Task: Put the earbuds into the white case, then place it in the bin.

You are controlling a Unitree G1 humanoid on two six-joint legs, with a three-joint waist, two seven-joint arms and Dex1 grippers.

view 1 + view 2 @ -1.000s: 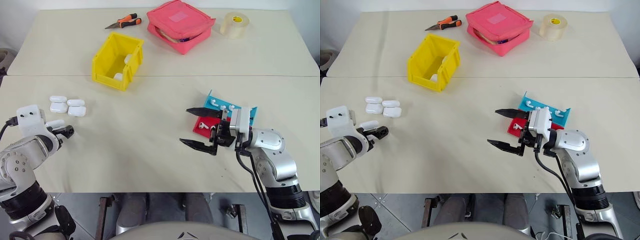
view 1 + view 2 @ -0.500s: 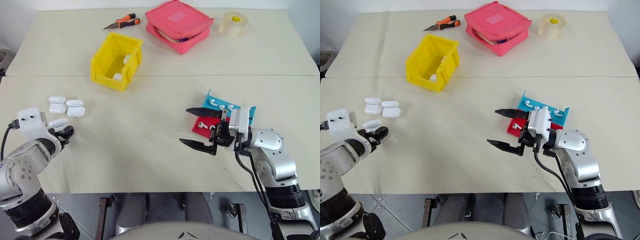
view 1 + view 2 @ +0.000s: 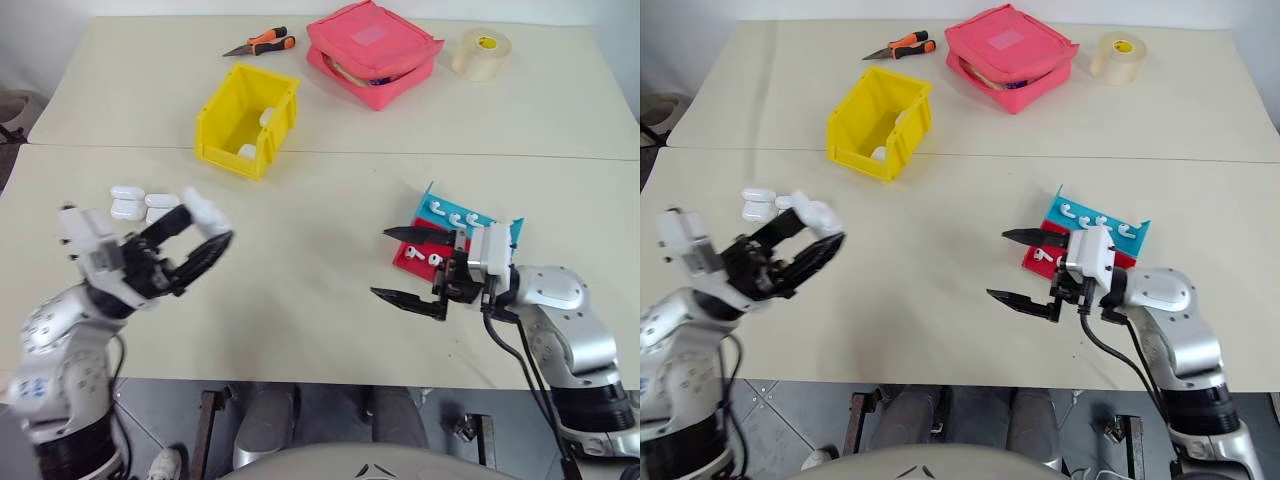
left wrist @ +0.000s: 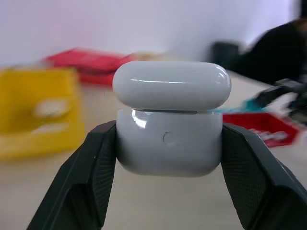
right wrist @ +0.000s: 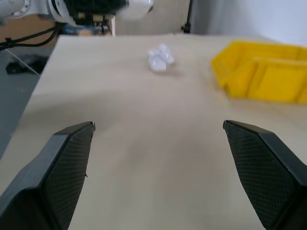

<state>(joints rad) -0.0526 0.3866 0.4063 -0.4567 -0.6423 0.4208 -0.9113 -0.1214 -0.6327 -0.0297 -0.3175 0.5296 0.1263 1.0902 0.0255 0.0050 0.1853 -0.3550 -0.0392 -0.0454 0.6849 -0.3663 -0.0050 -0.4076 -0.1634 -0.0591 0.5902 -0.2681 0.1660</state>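
Note:
My left gripper (image 3: pixel 207 228) is shut on a white case (image 3: pixel 205 211), held off the table at the left. In the left wrist view the case (image 4: pixel 168 120) sits upright between both black fingers (image 4: pixel 91 177), lid on top. Other white cases (image 3: pixel 127 208) lie just behind it on the table. The earbuds (image 3: pixel 455 218) rest on a red-and-blue tray (image 3: pixel 428 198) at the right. My right gripper (image 3: pixel 380 262) hovers just left of that tray, open and empty. The yellow bin (image 3: pixel 225 155) stands at the back left with white cases inside.
A pink zip pouch (image 3: pixel 375 50), orange-handled pliers (image 3: pixel 260 43) and a roll of tape (image 3: pixel 480 52) lie along the far edge. A seam crosses the table under the front of the bin. The right wrist view looks across the table to the bin (image 5: pixel 261 76).
My left gripper has closed on a white case near the table's left edge, lifted it and swung it up and to the right. The right gripper has stayed open in place.

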